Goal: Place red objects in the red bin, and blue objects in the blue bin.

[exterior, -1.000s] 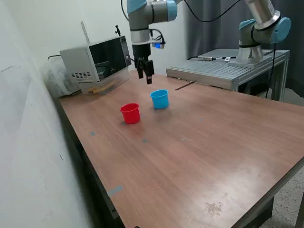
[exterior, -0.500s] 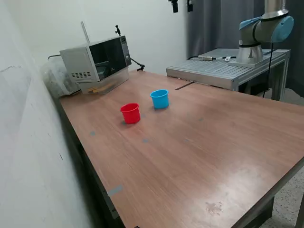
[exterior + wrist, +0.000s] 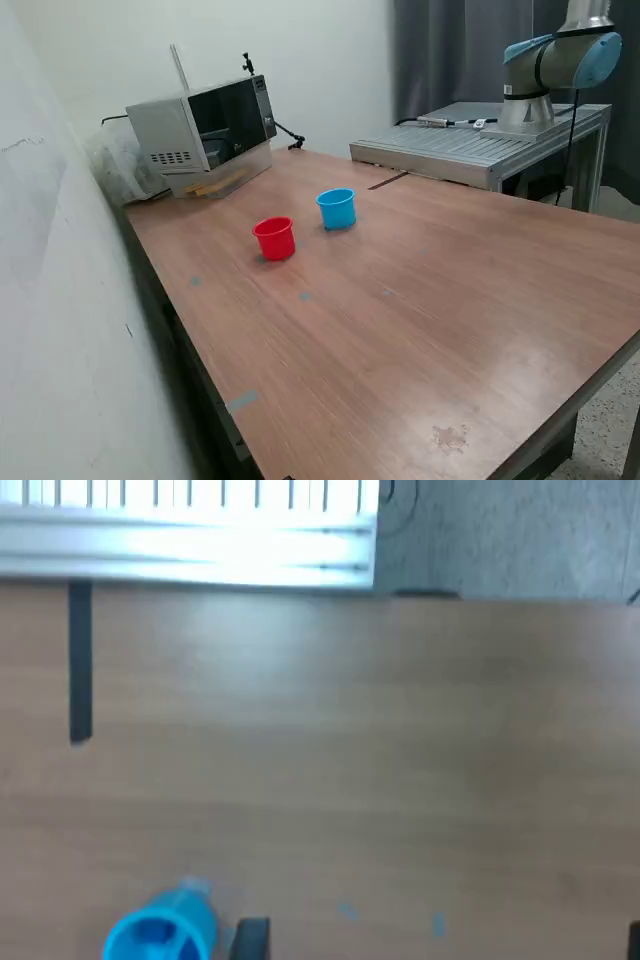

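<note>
One red bin (image 3: 274, 238). One blue bin (image 3: 337, 208), also seen in wrist view (image 3: 160, 935). One wooden table (image 3: 430, 330). One microwave (image 3: 200, 127) at table's far end. One grey metal platform (image 3: 470, 150) beyond table. One robot arm base (image 3: 545, 70) on platform. Loose cubes on table: zero red, zero blue visible in either view.
</note>
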### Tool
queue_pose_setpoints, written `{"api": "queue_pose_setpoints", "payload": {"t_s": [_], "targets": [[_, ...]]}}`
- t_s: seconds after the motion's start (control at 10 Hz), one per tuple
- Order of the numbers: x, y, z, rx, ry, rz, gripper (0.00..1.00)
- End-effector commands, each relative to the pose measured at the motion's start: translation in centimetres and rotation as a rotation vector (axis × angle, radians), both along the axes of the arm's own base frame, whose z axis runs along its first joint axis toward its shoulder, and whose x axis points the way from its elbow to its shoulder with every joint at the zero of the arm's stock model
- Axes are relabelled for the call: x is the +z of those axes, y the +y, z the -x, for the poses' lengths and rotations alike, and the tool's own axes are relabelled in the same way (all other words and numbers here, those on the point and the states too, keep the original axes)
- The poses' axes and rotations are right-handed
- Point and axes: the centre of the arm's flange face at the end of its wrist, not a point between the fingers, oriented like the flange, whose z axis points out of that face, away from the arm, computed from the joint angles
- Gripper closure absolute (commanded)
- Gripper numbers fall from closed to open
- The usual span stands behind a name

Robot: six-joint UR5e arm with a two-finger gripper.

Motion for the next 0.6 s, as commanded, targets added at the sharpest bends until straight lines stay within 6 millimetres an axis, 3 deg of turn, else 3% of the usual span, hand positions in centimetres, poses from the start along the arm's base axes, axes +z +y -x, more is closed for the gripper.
{"api": "queue_pose_setpoints", "payload": {"t_s": [0.0, 0.1, 0.3, 0.5], "targets": [[-2.6, -0.8, -4.3, 0.01, -0.188, 0.005, 0.0], [-3.9, -0.9, -5.5, 0.011, -0.295, 0.006, 0.0], [-4.0, -0.8, -7.1, 0.013, -0.348, 0.003, 0.0], [-4.1, -0.8, -6.9, 0.019, -0.351, 0.002, 0.0]]}}
